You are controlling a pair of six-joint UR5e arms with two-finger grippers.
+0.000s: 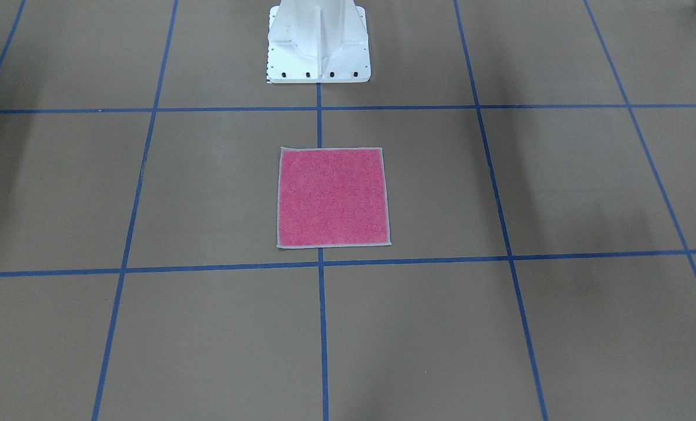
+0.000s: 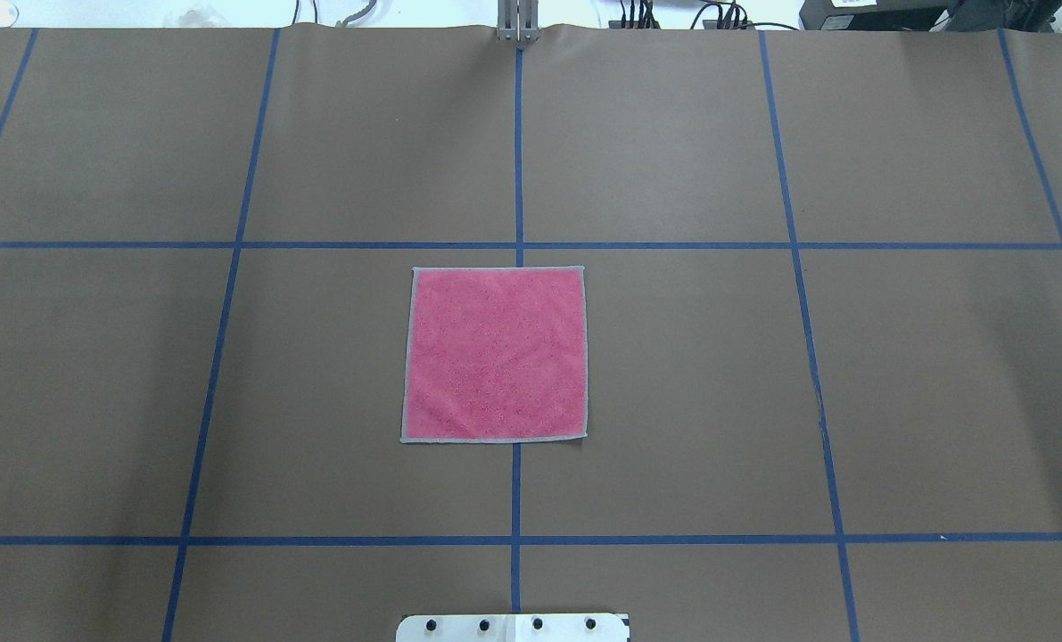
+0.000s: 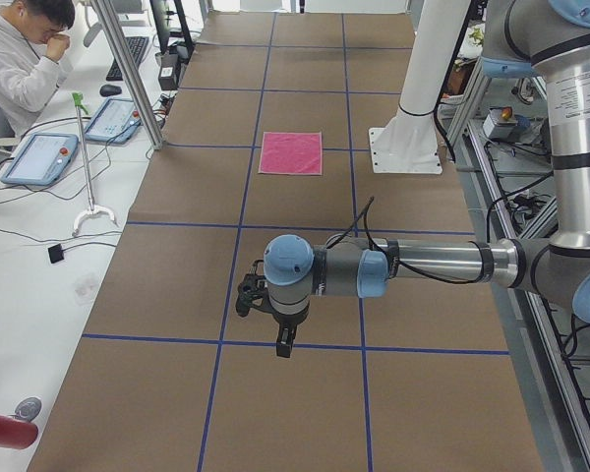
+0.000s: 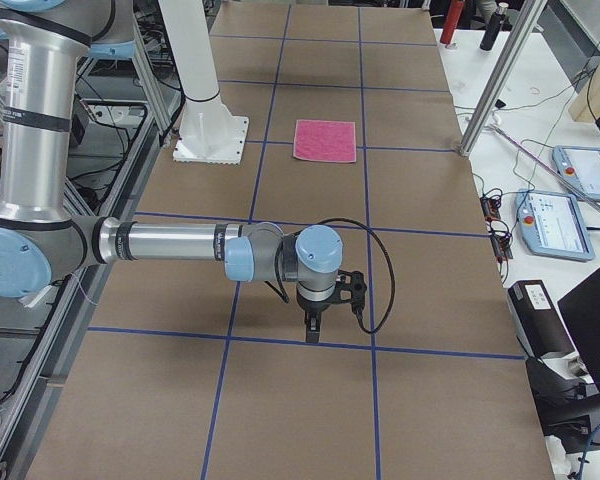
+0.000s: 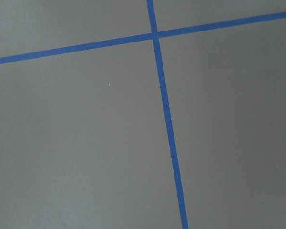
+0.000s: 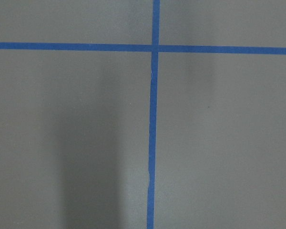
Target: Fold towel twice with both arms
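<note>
Left claw, right claw: two, state cannot tell; one towel flat, pink up, well apart.

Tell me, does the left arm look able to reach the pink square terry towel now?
Probably yes. The pink square terry towel lies flat and uncovered, and only brown table lies between it and the left gripper, which hangs well away.

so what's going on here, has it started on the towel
Nothing is handled yet. The pink towel lies flat and unfolded mid-table, pink face up. The left gripper and right gripper hang over the brown table towards opposite ends, far from it; open or shut, I can't tell.
</note>
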